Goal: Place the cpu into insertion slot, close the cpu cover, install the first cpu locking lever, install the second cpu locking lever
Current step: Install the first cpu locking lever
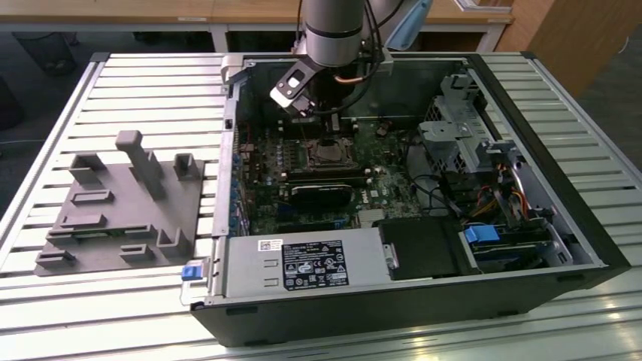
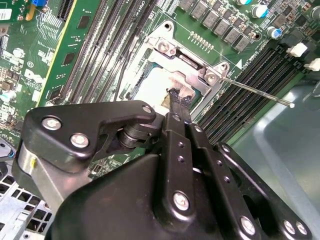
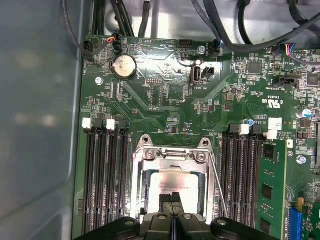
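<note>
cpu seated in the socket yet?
Yes: in the first wrist view the cpu lies flat with its silvery top showing through the window of the cpu cover, right by the tips of the gripper.

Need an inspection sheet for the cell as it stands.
Surface: slatted table, open PC case on it.
Job's things: cpu seated under closed cover; lever beside it looks unlatched.
Clutter: grey fixture beside case.
Grippers: gripper shut, tips at cpu.
Cables: coloured wires inside case, at the exterior view's right.
Surroundings: wooden desks behind table.
</note>
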Tool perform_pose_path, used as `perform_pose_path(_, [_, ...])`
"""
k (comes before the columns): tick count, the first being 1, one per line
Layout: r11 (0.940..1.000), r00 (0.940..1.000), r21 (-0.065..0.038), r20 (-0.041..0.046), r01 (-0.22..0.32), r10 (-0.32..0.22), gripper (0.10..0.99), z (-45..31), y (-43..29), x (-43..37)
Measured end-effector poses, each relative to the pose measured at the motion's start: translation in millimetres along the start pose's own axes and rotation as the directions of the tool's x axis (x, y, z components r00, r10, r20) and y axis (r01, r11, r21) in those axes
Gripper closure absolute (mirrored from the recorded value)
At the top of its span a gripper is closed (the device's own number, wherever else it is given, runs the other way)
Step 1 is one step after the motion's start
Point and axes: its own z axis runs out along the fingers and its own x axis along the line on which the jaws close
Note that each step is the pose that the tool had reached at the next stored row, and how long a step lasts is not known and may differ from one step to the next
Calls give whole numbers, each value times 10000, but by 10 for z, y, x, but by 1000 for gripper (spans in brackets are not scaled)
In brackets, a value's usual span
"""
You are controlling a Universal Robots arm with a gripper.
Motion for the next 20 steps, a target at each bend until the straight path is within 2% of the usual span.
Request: perform_pose_path(20, [10000,10000,1,1,0,0,980,-74,2,-1])
